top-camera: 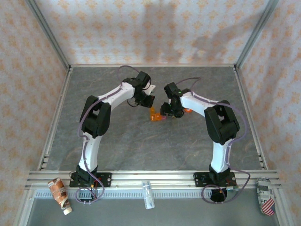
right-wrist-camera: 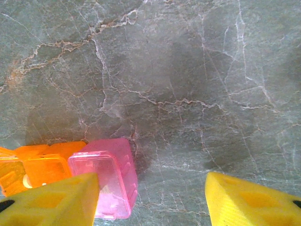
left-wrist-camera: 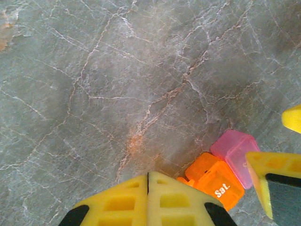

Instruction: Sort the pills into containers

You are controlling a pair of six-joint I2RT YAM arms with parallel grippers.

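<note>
Roughly crosswise: containers [left-wrist-camera: 223, 165], pink end toward right hand [right-wrist-camera: 153, 181], apart; left hand [left-wrist-camera: 148, 178] together.

We see the containers [top-camera: 157, 116], a tiny translucent plastic box of two joined compartments, lying flat near the middle of the grey marbled table [top-camera: 141, 141]. The orange compartment [left-wrist-camera: 214, 181] bears "Sat." in white on its lid; the pink compartment [left-wrist-camera: 235, 150] adjoins it.

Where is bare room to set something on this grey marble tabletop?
Bare: the stretch between the arm bases, and the far strip along the back wall. Crowded: the centre, where left gripper and right gripper flank the translucent orange-and-pink plastic box.
</note>
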